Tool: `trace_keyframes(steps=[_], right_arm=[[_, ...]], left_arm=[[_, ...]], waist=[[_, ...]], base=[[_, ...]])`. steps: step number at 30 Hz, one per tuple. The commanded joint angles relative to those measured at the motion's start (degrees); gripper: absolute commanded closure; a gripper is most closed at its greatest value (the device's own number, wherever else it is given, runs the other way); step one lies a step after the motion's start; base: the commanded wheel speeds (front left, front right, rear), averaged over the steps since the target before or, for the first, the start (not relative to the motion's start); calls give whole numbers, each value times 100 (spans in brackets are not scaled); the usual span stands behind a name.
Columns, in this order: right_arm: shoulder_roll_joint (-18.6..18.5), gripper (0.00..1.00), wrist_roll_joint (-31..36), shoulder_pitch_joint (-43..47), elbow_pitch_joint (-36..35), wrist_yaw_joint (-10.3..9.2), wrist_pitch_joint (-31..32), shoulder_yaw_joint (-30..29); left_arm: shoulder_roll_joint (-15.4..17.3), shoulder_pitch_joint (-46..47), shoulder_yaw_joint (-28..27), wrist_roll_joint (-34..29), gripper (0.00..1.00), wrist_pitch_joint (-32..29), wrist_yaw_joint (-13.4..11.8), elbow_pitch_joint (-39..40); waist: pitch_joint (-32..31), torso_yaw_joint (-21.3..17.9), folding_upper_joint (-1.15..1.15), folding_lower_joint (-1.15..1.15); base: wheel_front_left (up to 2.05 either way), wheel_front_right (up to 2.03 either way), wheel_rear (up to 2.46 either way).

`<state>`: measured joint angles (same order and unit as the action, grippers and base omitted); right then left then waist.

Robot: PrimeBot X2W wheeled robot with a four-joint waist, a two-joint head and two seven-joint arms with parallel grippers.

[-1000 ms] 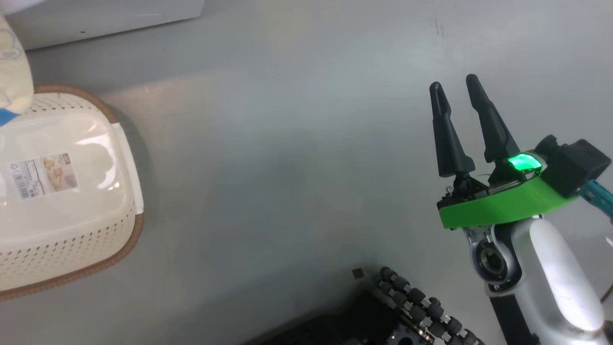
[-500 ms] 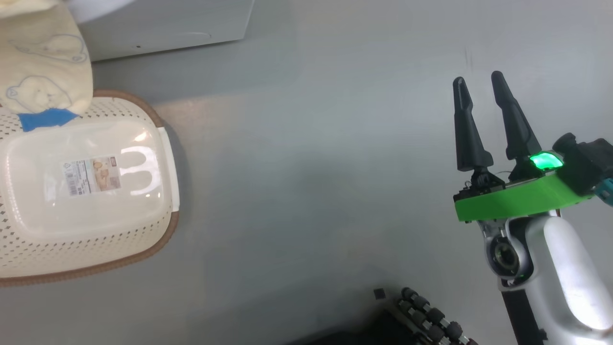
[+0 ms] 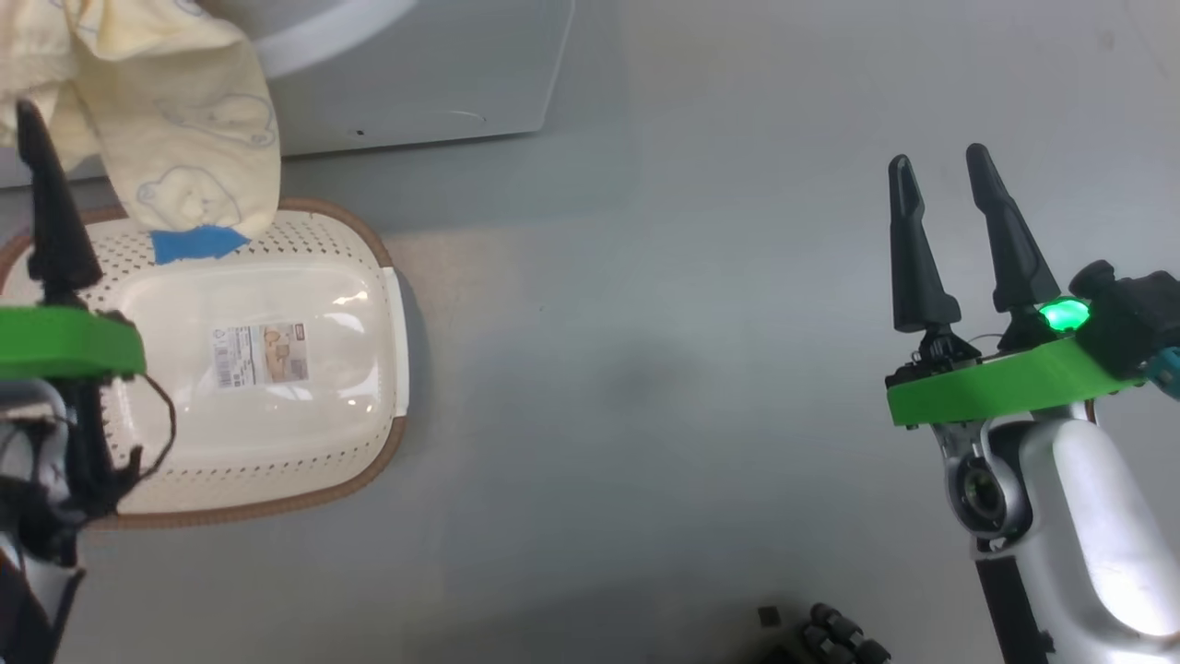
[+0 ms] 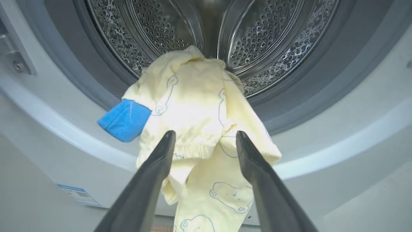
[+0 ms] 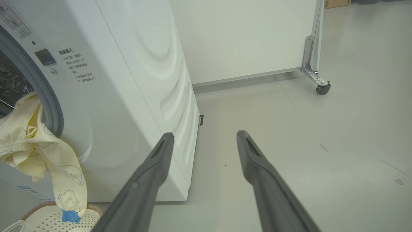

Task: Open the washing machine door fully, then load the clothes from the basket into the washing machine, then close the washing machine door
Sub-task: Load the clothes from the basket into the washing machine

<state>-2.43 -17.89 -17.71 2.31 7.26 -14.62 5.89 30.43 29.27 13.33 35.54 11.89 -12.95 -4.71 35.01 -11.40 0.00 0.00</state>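
left wrist view: the left gripper (image 4: pixel 205 132) is seen released, fingers spread wide, nothing pinched between them. straight ahead of the tips the clothes (image 4: pixel 190 93) are draped over the lip of the washing machine (image 4: pixel 341 129). the upper part is laid on the grey gasket (image 4: pixel 96 77) at the mouth of the steel drum (image 4: pixel 257 38), and the rest is hung down past the fingers, outside the machine. in the head view the blue-patched end is dangled over the far rim of the basket (image 3: pixel 277 466), to the right of the left finger. the basket floor is shown bare, its label sticker (image 3: pixel 261 354) exposed.

the step in hand is judged to be the loading, only half done. for a good finish, the hanging fold should be gathered low, below the tips, then clamped, lifted over the lip and carried deep into the drum before being let go. otherwise cloth could be trapped when the door is shut. the gasket edge is to be cleared, not scraped.

open floor (image 3: pixel 645 369) is offered to the right of the left gripper. the right gripper (image 3: pixel 938 159) is held well apart, parted and empty, with the machine's corner to its left and bare floor ahead.
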Motion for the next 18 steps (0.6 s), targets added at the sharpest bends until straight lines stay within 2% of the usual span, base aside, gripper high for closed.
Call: trace_keyframes(steps=[1, 10, 18], right_arm=[[-44, 0, 54, 123, -136, 23, -38, 71], [-44, 0, 283, 264, 61, 23, -38, 22], [-44, 0, 382, 367, 137, 23, 9, 28]], left_arm=[[199, -92, -226, -71, 0, 62, -65, 216], [-289, -1196, -93, -240, 0, 269, -302, 589], [-470, -1455, -80, -335, 0, 300, -229, 514]], waist=[[-105, 88, 0, 0], [-594, 461, 0, 0], [-841, 627, 0, 0]], base=[[0, 0, 0], [0, 0, 0], [0, 0, 0]])
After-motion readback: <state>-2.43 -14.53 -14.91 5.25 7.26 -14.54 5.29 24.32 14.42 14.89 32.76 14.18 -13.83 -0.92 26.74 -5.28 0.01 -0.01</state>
